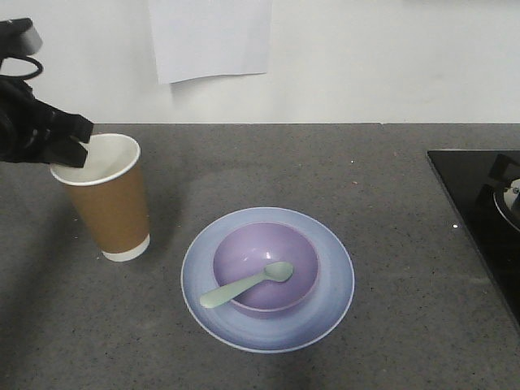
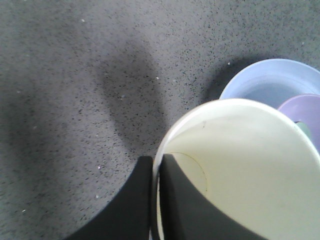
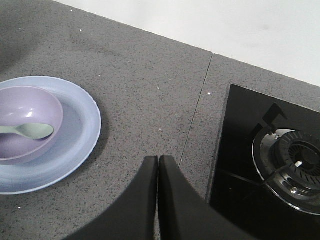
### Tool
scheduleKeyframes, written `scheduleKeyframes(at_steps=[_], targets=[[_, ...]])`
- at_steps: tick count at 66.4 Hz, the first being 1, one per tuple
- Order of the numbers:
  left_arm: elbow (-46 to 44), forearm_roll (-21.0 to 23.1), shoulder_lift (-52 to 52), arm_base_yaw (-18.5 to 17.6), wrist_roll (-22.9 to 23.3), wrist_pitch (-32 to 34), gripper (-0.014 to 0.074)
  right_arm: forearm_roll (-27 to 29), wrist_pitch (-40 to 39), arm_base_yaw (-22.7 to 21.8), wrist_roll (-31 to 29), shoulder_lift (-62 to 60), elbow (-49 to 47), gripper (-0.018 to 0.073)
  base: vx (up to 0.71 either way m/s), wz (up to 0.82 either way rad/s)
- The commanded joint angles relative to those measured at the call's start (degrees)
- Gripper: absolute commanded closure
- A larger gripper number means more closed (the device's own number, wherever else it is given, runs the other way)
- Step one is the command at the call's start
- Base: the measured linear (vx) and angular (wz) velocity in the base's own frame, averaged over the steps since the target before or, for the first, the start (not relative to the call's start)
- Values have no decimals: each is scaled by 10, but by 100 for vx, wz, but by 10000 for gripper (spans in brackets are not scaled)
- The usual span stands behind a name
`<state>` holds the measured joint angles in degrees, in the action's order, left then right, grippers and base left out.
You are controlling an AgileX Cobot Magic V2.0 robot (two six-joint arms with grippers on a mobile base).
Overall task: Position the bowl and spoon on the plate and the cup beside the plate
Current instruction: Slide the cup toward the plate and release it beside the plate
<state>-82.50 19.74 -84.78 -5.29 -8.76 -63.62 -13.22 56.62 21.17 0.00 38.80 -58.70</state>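
- Front view: left fingers (image 1: pixel 75 145) pinch the brown paper cup's (image 1: pixel 110 203) rolled rim, beside the glossy plate (image 1: pixel 333 280) on the speckled bench (image 1: pixel 390 187).
- Matte bowl (image 1: pixel 301 248) on the plate holds the plastic spoon (image 1: pixel 248 284).
- Right fingers (image 3: pixel 158 200) pressed together, empty.

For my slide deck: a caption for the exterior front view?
Left pincer grips the cup rim beside the plate holding bowl and spoon.
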Motion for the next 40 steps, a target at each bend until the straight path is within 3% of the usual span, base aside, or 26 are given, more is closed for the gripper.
scheduleKeyframes(at_steps=[1, 17, 40], targets=[[17, 15, 8, -13, 7, 51, 603, -8, -31, -3, 0, 0, -14, 564, 0, 0], [89, 19, -4, -29, 5, 92, 603, -8, -25, -3, 0, 0, -14, 564, 0, 0], [93, 20, -4, -29, 5, 93, 602, -9, -24, -3, 0, 0, -14, 564, 0, 0]])
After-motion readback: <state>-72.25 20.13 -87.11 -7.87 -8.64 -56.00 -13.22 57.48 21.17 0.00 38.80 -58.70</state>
